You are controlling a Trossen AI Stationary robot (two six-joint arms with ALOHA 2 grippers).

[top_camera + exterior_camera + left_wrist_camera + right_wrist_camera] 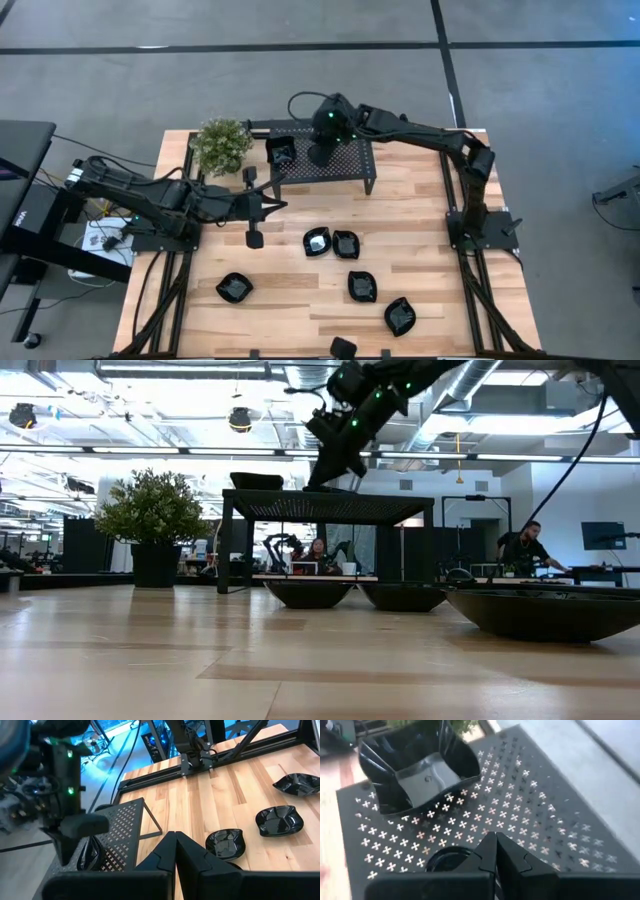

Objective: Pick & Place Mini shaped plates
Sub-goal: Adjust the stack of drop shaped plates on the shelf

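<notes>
I see the pale wooden surface [300,300], then the black perforated metal stand [345,160] bearing one glossy black squarish plate [420,772]. My right pincer [495,845] hovers closed and empty over the stand; my left pincer [262,208], also closed, holds nothing.

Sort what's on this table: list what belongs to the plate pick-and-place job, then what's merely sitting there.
Job:
- mini plates on the table
- squarish plate on the stand
- perforated stand, where a plate sits
- right gripper, shut over the stand

Sitting there:
- potted plant
- left gripper, shut, idle
</notes>
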